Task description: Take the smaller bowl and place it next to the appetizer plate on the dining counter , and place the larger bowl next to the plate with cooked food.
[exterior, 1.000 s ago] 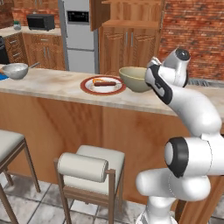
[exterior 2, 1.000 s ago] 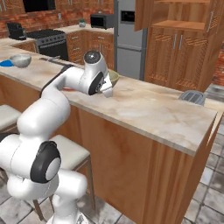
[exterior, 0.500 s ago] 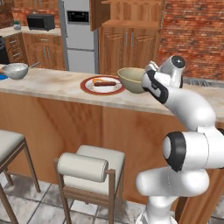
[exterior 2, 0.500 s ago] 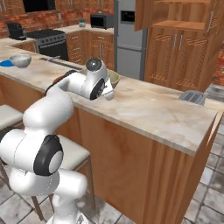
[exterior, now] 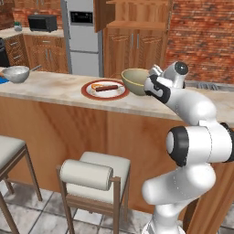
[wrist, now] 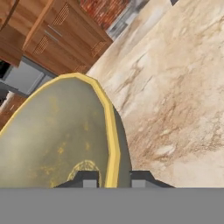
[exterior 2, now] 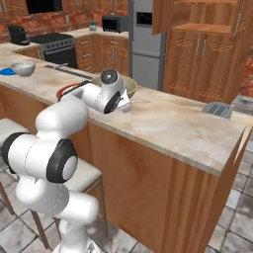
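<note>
Straddling larger bowl [wrist: 52,135] rim, gripper [wrist: 113,180] clamped

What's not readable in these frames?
- Hand fingertips: bottom edge of the hand view cuts them off at the larger bowl rim.
- Appetizer plate: cut by the left base view's left edge; food on it hidden.
- Plate with cooked food: right base view, mostly behind the arm.

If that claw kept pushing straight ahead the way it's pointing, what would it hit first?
Nothing new: the gripper already pinches the yellowish rim of the larger bowl. Beyond it lies the dining counter, though depth is unclear.
</note>
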